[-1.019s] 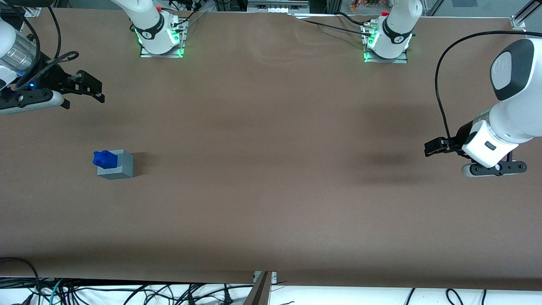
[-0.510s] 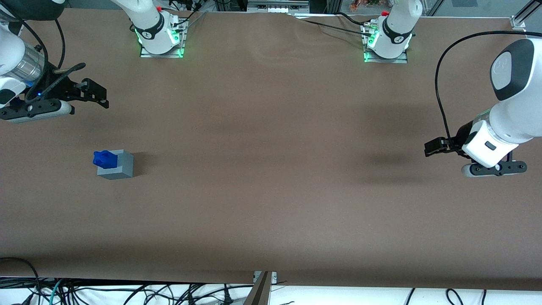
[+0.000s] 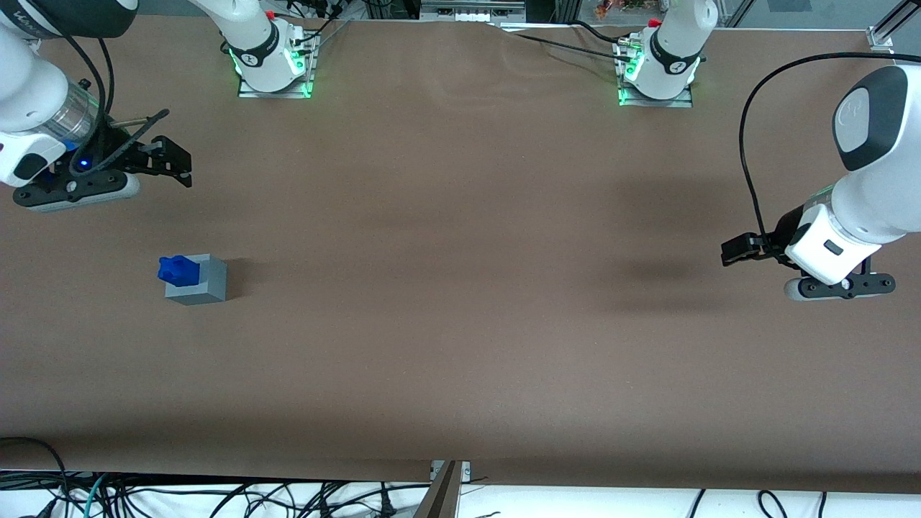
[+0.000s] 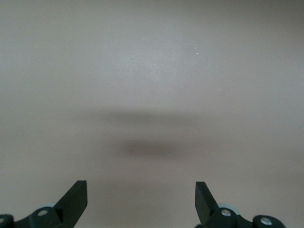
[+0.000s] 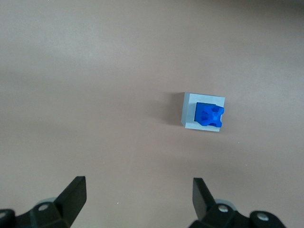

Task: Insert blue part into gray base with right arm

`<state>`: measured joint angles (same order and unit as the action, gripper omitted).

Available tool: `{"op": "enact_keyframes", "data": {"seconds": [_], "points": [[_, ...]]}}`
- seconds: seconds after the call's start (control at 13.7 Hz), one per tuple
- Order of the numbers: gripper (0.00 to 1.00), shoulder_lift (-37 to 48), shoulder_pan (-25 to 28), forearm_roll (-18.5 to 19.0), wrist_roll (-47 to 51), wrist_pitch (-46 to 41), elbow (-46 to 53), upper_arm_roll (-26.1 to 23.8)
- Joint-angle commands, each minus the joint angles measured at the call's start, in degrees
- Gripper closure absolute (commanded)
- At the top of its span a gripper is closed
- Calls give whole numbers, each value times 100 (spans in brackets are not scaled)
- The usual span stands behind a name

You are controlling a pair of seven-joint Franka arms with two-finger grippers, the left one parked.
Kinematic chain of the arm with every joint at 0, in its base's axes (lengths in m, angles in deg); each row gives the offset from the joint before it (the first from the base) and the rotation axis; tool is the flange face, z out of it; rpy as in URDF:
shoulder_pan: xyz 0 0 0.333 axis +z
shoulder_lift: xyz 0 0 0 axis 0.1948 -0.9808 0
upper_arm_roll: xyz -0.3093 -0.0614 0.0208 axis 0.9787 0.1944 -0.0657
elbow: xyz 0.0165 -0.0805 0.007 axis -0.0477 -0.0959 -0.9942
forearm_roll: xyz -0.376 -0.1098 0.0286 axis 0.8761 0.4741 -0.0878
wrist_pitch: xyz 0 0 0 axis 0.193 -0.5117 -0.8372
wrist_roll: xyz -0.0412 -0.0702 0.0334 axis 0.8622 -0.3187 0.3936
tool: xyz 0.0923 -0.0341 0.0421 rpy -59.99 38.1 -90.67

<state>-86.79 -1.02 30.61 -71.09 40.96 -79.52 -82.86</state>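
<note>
Brown table (image 3: 460, 288) — blue part (image 3: 178, 270) in gray base (image 3: 198, 280), gripper (image 3: 176, 162) spread, above.

Soft, even overhead light casts faint blurred shadows; pictures sharp.

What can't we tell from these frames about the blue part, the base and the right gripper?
- Whether the blue part is fully seated in the gray base: both views look down, so the recess depth is hidden.
- The recess itself: covered by the blue part in the right wrist view.
- The gripper, open and empty, away from the base: its body is cut off by the frame edge.
</note>
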Motion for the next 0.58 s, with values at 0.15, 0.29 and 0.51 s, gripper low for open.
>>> {"op": "enact_keyframes", "data": {"seconds": [0.15,0.29,0.51], "points": [[1,-41,-99,43,496,-139,204,-114],[1,-41,-99,60,445,-122,205,-114],[1,-32,-99,43,173,-131,205,-105]]}}
